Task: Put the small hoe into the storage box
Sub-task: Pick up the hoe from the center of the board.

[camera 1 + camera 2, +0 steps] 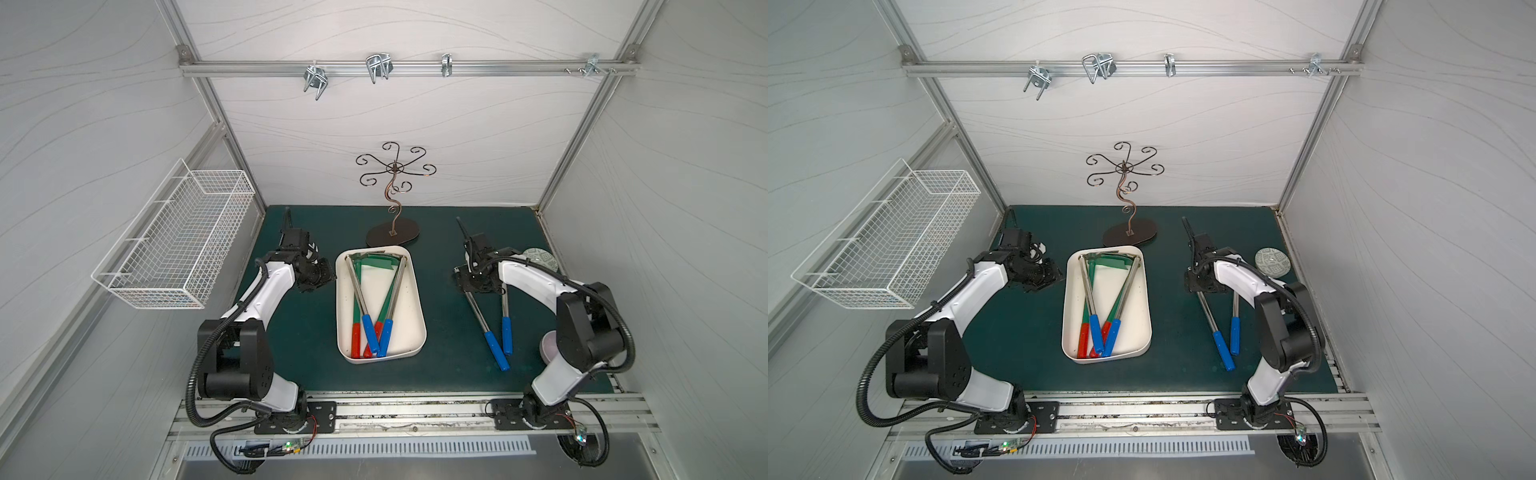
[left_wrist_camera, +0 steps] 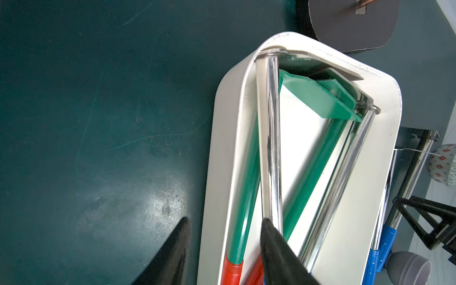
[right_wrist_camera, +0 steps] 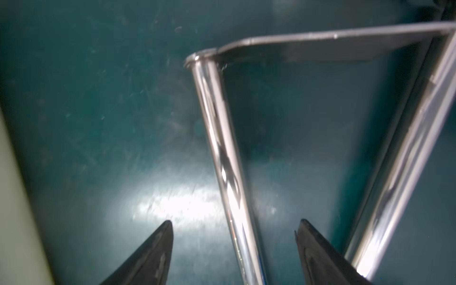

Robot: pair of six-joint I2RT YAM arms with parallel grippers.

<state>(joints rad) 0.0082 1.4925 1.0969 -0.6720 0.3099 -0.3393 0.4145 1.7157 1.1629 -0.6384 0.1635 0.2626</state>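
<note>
While the left gripper (image 2: 225, 219) hangs by the centre-frame storage box (image 1: 409, 324), jaws apart and empty, the right gripper (image 3: 235, 222) has its jaws apart astride the small hoe (image 3: 222, 148) on the surface (image 1: 449, 353) right of centre, so it's the pickup, I'd say: lower, then squeeze.

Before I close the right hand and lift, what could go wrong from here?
The right hand straddles one chrome hoe shaft, but its blade reaches across to the neighbouring hoe; lifting may drag that one along.
The storage box already holds four hoes, so another may perch on top and slide out.
The left hand hangs at the box's edge, one finger over it; the carry-in could clip it.
</note>
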